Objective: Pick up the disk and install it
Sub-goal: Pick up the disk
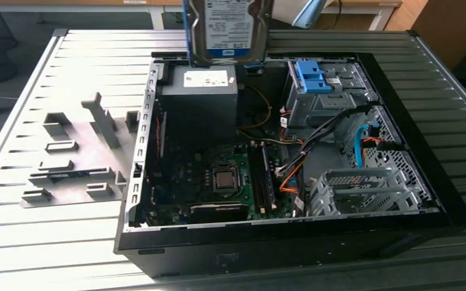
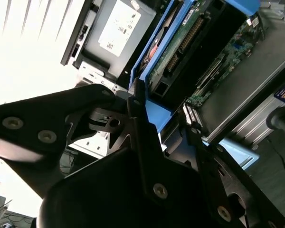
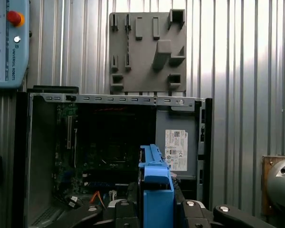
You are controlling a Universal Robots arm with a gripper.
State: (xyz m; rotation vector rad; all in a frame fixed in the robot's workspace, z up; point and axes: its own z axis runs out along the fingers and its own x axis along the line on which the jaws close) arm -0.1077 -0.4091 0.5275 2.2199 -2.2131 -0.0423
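The disk [image 1: 227, 30] hangs upright above the back of the open computer case [image 1: 427, 182], its white-and-blue label facing the exterior view and its blue frame along the edges. In the second wrist view my gripper [image 2: 161, 116] is shut on the disk [image 2: 180, 47], black fingers [image 2: 135, 102] clamping its blue frame, with the green circuit-board side showing. In the first wrist view the disk's blue edge [image 3: 156, 175] stands between the gripper's [image 3: 156, 211] black links, over the case interior.
Inside the case sit a grey power supply box with a white sticker [image 1: 204, 79], a blue clip piece on the drive bay [image 1: 312, 76], a metal drive cage [image 1: 363, 191] and the motherboard [image 1: 216, 176]. A grey fixture plate [image 1: 71, 157] lies on the slatted table at the exterior view's left.
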